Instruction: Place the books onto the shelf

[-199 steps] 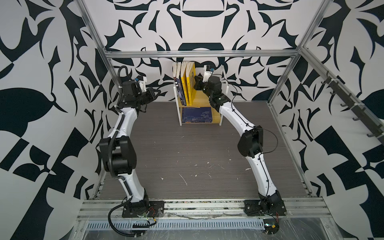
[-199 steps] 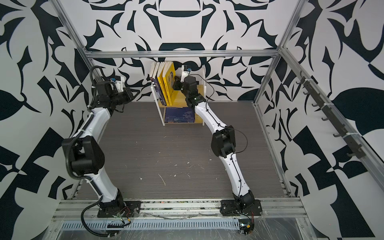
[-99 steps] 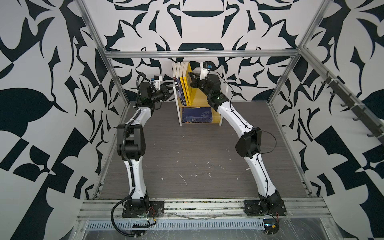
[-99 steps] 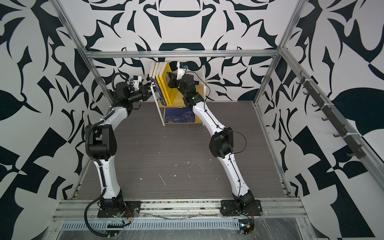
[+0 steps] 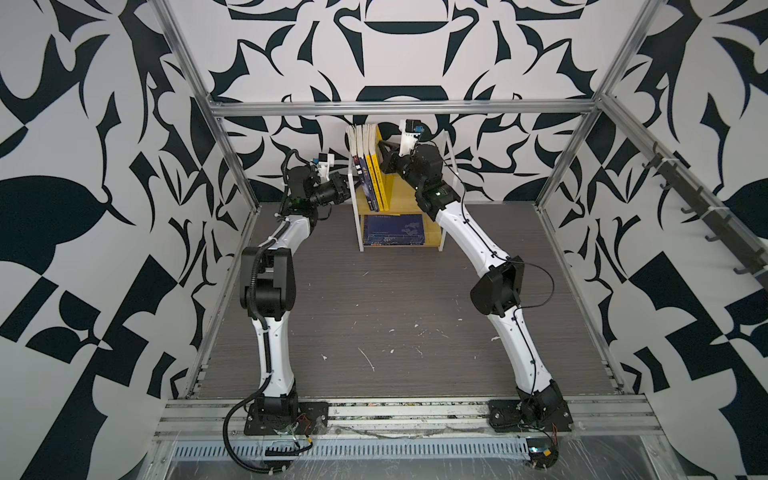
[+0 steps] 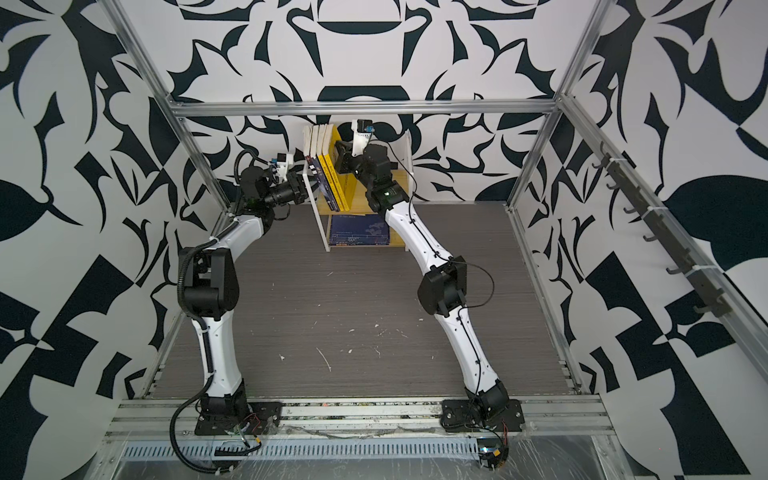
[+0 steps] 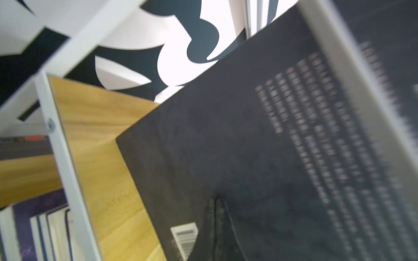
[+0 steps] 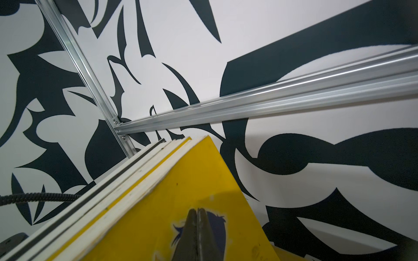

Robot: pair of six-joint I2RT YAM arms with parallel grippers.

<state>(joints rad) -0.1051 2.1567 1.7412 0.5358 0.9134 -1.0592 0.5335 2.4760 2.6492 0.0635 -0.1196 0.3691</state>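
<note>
I have both sets of jaws pressed together and holding nothing, working as blunt pushers at either end of the upright row of books [image 5: 369,166]. The row is on the upper tier of the shelf [image 5: 401,201], which stands at the far middle of the bench [image 5: 374,316]. The right jaws rest their tips on the cover of the yellow book [image 8: 181,192] at the right end of the row. The left jaws come in from the left past the white frame, tip against the back cover of the dark book [image 7: 226,146]. A flat stack [image 5: 392,230] lies on the lower tier and I see no book on the bench, so I take this as squaring up the row, close to the finish

To do it well, I would hold the right jaws as a fixed stop and ease the left jaws rightward slowly. I would press about halfway up the cover. Higher up, these thin paperbacks may bow or tip; lower down, the bottoms may slide out. The shelf looks light, so an unmatched push could shove it sideways. I would steer by the top views, since the wrist views are too close to show lean. When letting go, I would back one side off gently and check that the row stands
</note>
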